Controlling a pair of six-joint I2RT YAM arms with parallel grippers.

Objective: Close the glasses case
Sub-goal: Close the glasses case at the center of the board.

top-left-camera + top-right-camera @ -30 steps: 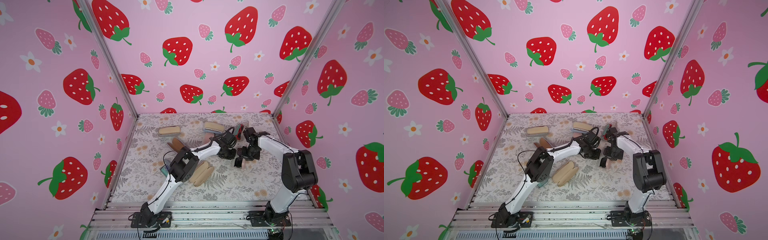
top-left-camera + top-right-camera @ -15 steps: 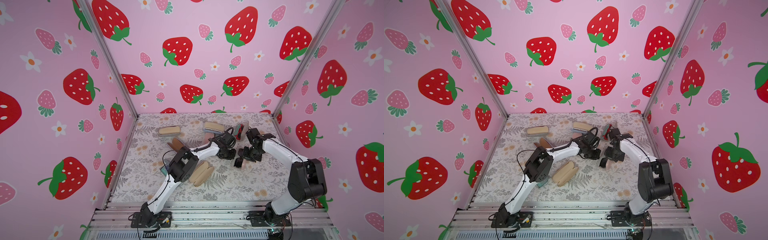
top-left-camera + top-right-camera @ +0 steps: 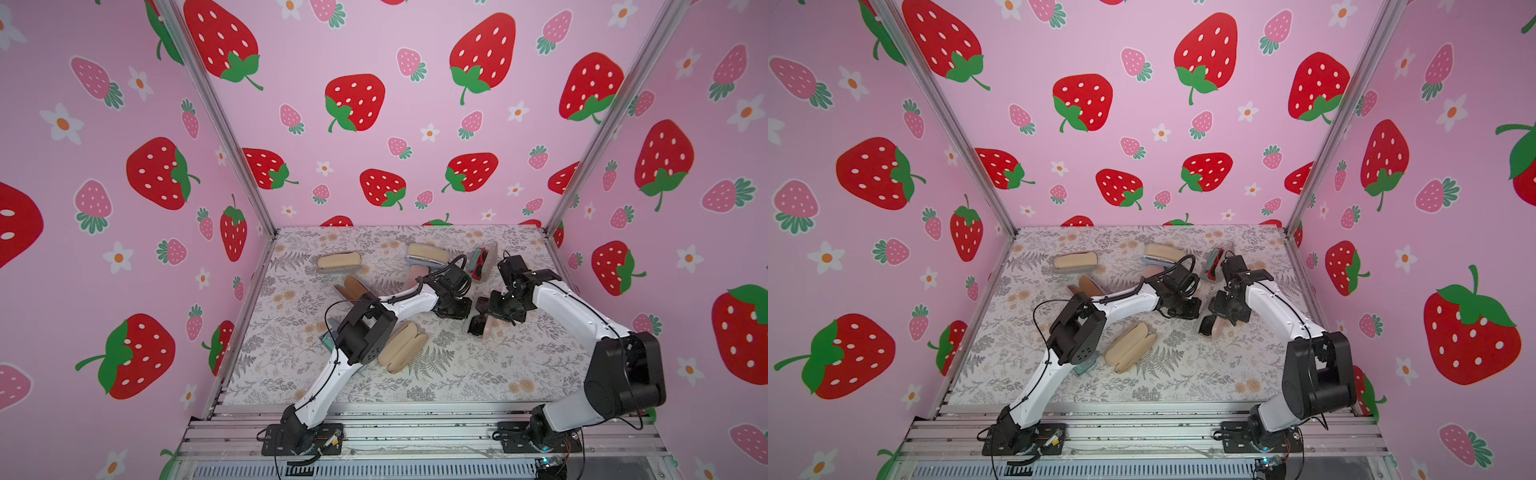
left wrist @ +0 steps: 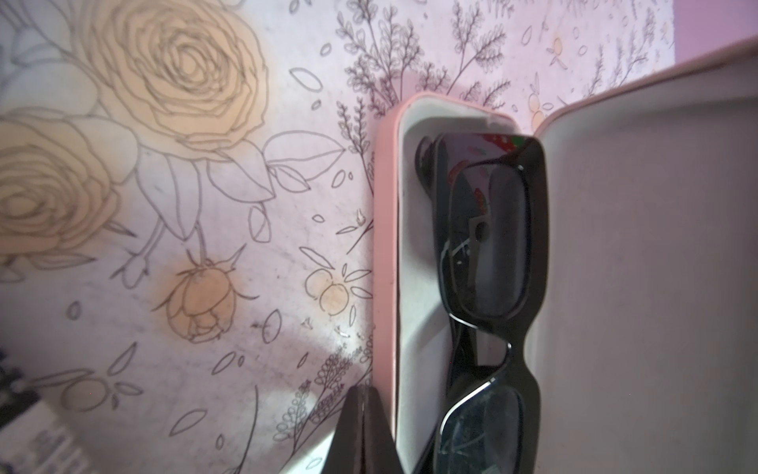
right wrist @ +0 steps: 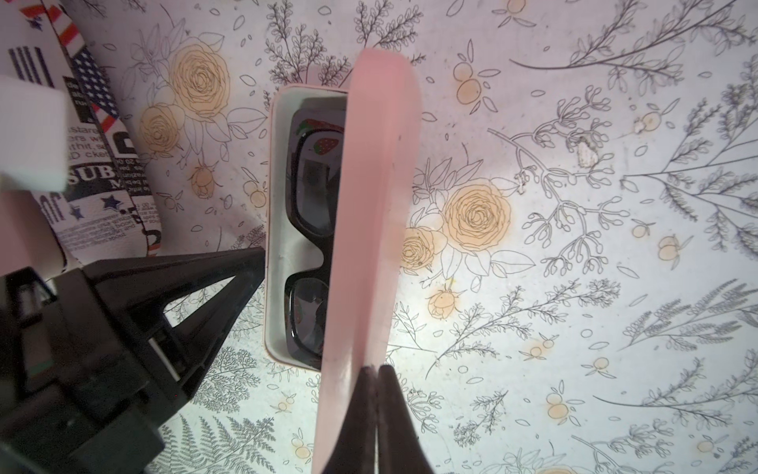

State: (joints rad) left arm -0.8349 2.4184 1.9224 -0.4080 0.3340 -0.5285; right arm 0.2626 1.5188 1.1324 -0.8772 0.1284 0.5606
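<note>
Bright and even in here, pinkish tint off the walls [image 3: 374, 62]. Both top views bow at the edges. Close up, the glasses case [image 5: 275, 205] has its lid [image 5: 369, 205] out of focus, the sunglasses [image 4: 488, 246] inside mirror strawberries, and roses on the mat [image 4: 287, 287] away from the case blur.

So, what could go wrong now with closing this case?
1. The shut right end effector sits at the edge of the lid; it might slip off, letting the lid fall open.
2. The shut left end effector braces the base at one spot; the base may slide or turn.
3. The sunglasses lie close to the lid and might get pinched.
</note>
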